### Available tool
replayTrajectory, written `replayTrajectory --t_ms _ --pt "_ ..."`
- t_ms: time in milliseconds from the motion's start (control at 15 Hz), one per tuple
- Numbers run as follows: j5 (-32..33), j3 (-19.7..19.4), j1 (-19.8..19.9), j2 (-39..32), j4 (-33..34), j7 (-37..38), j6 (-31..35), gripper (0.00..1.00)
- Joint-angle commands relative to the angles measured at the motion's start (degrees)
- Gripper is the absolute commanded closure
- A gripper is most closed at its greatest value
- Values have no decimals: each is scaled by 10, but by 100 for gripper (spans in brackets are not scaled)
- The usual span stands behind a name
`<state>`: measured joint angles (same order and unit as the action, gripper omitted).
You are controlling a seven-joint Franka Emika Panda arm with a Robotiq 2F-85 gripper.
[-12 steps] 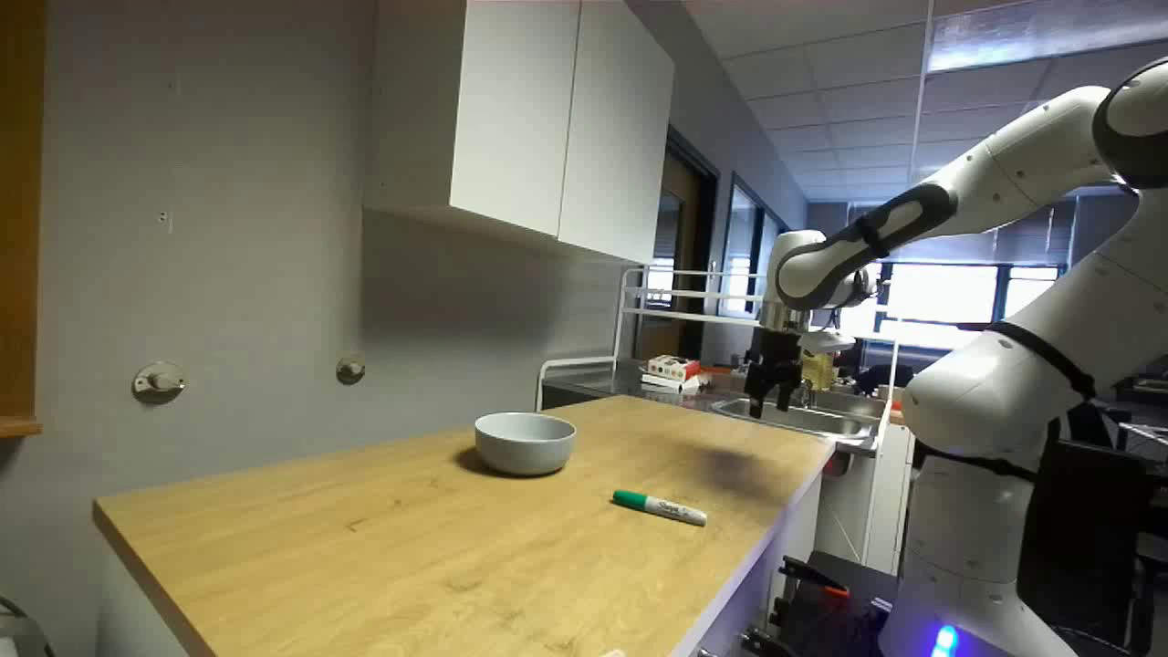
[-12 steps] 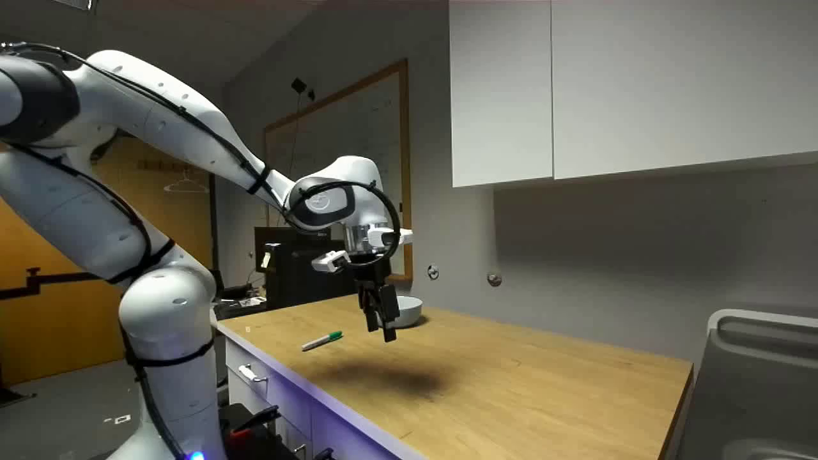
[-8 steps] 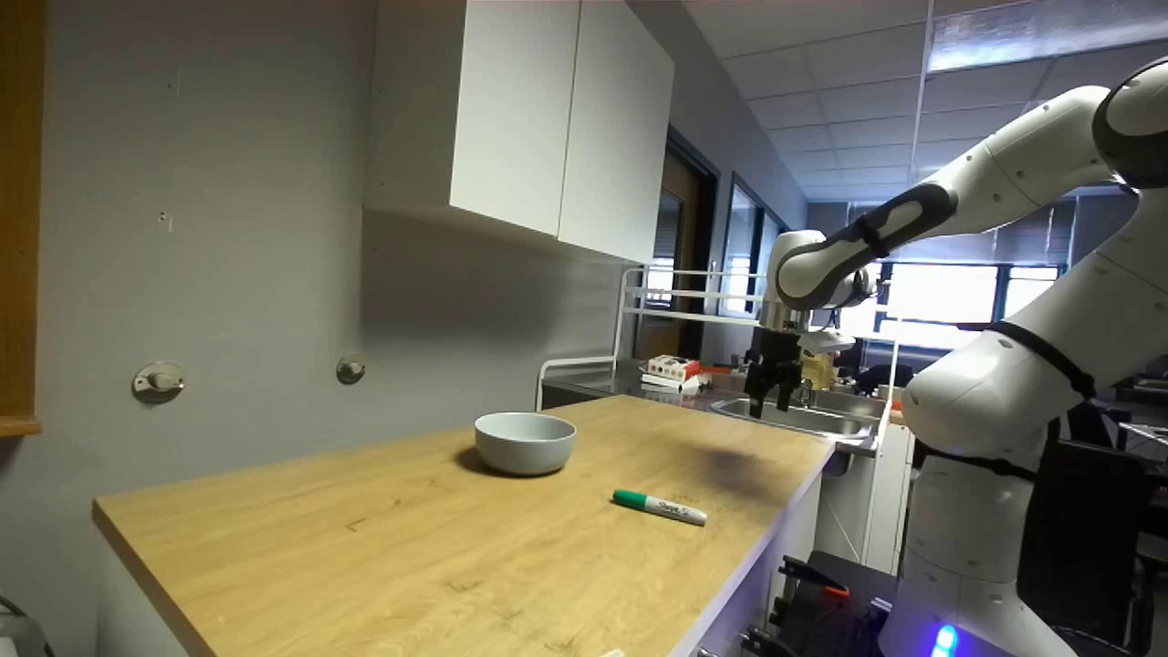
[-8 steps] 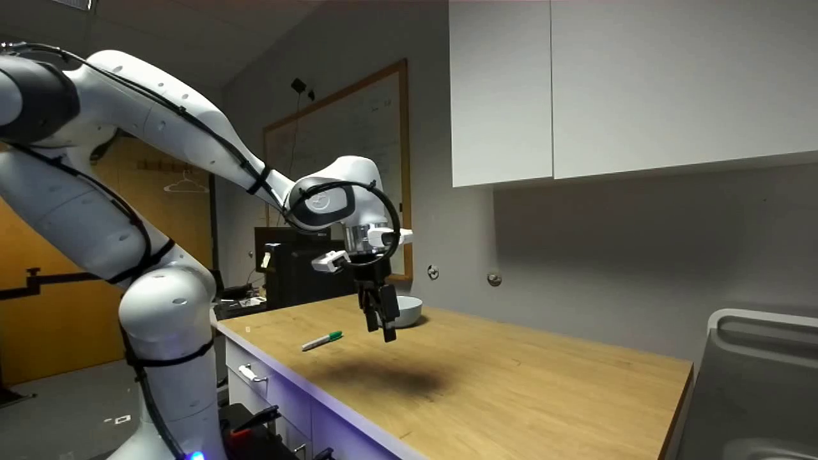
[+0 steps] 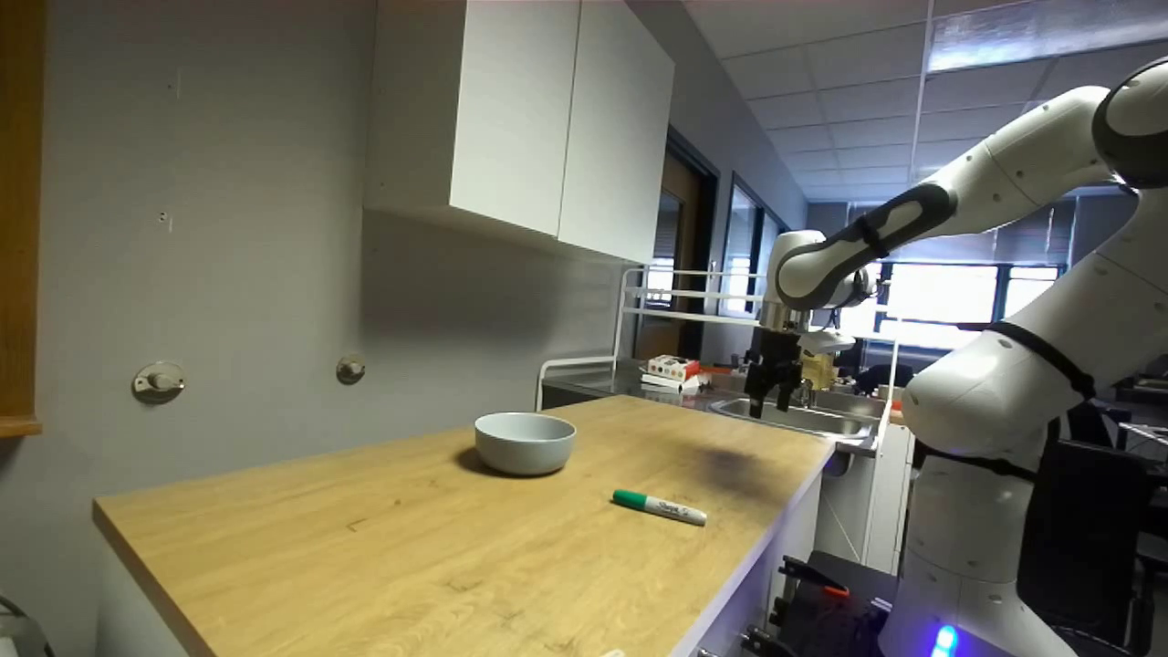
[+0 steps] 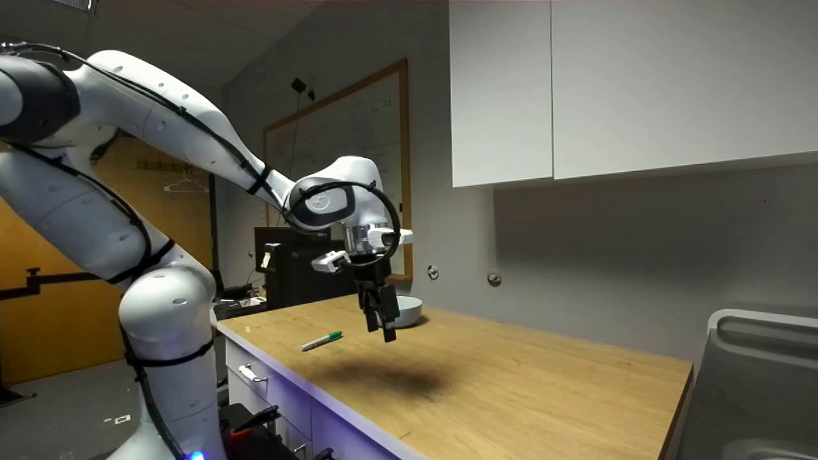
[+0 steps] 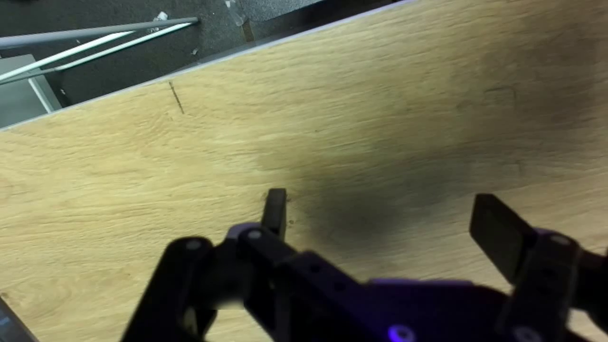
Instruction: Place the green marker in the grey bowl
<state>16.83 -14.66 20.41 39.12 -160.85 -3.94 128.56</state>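
The green marker has a green cap and a whitish body and lies flat on the wooden countertop. It also shows in an exterior view. The grey bowl stands upright by the wall, apart from the marker. It is partly hidden behind my gripper in an exterior view. My gripper is black, points down and hangs above the countertop, away from both things. It also shows in an exterior view. In the wrist view its fingers are wide apart with nothing between them. Marker and bowl are out of the wrist view.
The wooden countertop runs along a grey wall. A white wall cabinet hangs above its back. A metal sink and a white rack stand beyond its far end. Drawers with handles are under its front edge.
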Motion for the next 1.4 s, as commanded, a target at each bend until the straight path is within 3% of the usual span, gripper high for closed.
replayTrajectory --t_ms 0,400,1000,1333 --pt "-3 6 4 -6 3 3 2 0" --pt "-12 46 -32 -58 18 30 44 0" --pt "24 216 -120 -232 132 182 20 0" --pt "6 237 -177 -313 204 216 -10 0"
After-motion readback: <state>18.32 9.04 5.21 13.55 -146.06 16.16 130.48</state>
